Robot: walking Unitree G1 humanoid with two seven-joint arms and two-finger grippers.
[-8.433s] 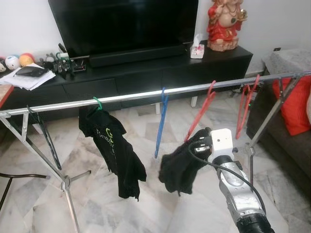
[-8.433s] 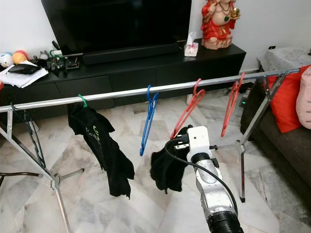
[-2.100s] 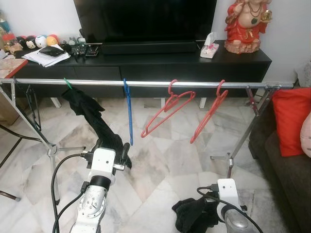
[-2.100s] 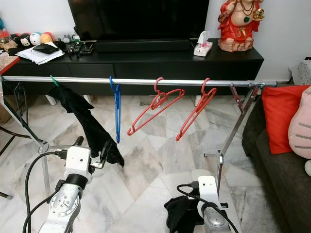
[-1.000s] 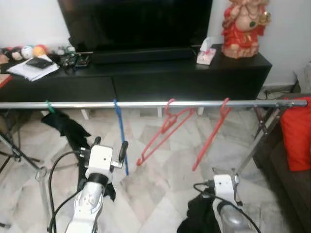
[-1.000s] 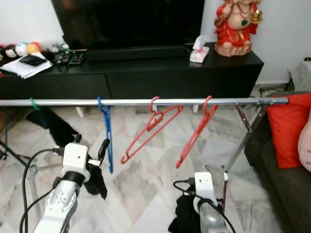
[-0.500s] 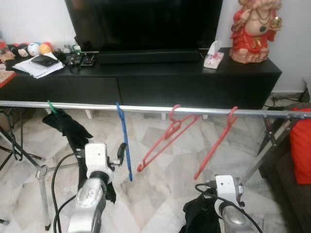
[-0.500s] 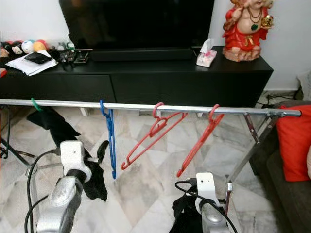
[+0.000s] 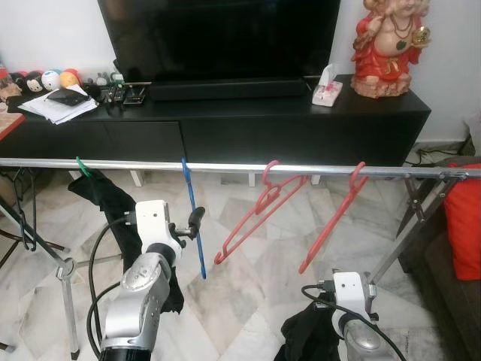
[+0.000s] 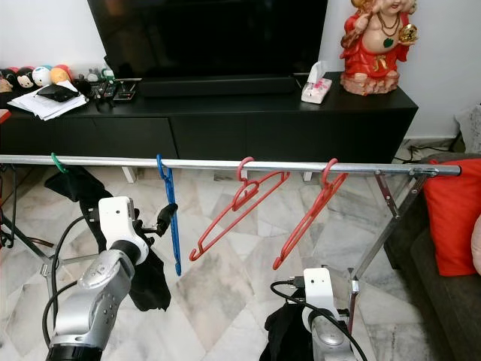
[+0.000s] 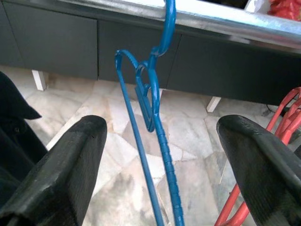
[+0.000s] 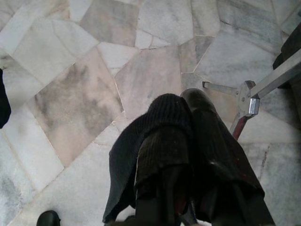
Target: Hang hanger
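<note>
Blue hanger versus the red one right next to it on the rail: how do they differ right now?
The blue hanger hangs almost edge-on to the head camera, reading as a thin vertical strip; the red hanger beside it is turned enough to show its open triangle, slanting down to the robot's left. The blue one sits between the open fingers of the left gripper; the red one has no gripper near it. Both are bare plastic hangers hooked over the same metal rail.

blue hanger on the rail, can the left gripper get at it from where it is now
Probably yes. The left gripper is open, raised beside the blue hanger, whose neck sits between the fingers in the wrist view with nothing between. The black garment hangs on its other side.
</note>
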